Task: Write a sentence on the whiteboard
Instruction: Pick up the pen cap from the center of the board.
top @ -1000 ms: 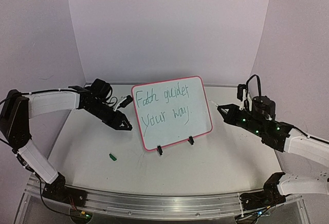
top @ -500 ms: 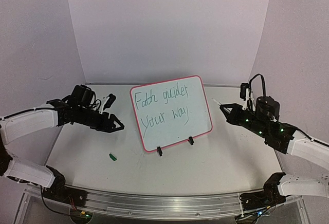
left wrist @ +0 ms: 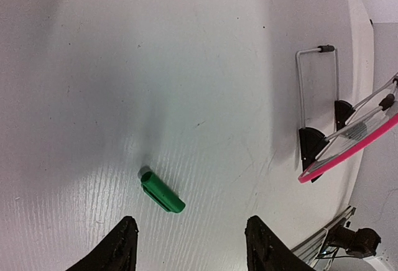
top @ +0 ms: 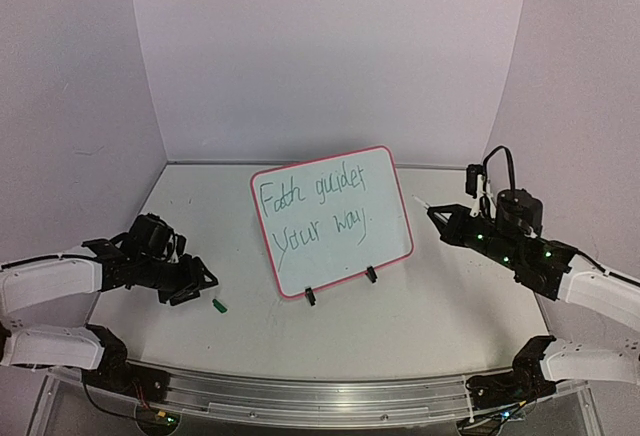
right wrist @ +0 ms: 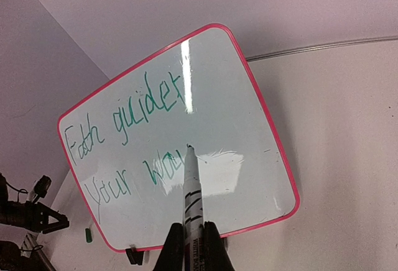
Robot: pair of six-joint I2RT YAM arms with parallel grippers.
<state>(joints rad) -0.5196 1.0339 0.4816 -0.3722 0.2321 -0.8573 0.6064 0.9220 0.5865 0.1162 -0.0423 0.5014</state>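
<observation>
left gripper (left wrist: 189, 234), half open and empty, has dropped to the green cap (left wrist: 161, 191); right gripper (right wrist: 194, 246) pinches the marker (right wrist: 190, 190), sentence (right wrist: 149, 103) written

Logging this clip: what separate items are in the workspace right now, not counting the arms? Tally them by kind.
whiteboard: 1
marker: 1
green cap: 1
Total: 3
</observation>
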